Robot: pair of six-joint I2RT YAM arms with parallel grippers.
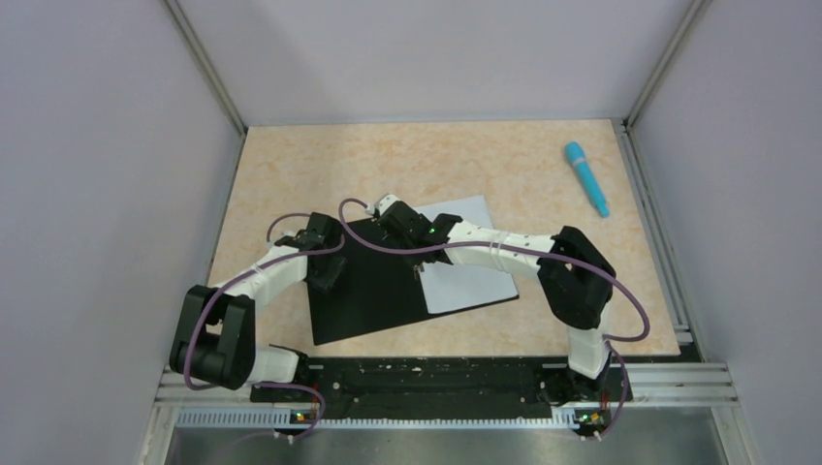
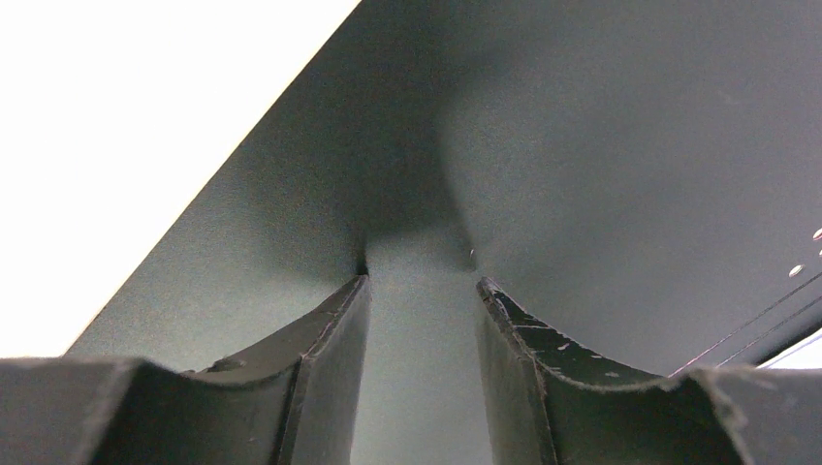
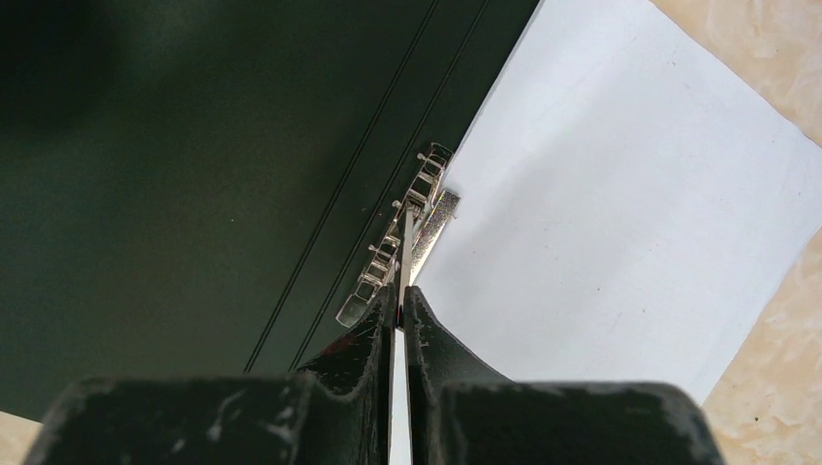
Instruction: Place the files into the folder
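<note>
The folder [image 1: 368, 291] lies open on the table with its black inside up. The white files [image 1: 465, 271] lie on its right half. My left gripper [image 1: 325, 269] is open and its fingertips rest on the left black flap [image 2: 601, 145]; nothing is between the jaws [image 2: 422, 281]. My right gripper [image 1: 431, 257] is shut on the thin upright lever of the metal clip [image 3: 407, 213] at the folder's spine. In the right wrist view the gripper [image 3: 400, 295] sits between the black flap [image 3: 194, 194] and the files [image 3: 620, 213].
A blue microphone [image 1: 587, 177] lies at the back right of the beige table [image 1: 291, 165]. Grey walls and metal frame posts enclose the table on three sides. Purple cables loop over both arms.
</note>
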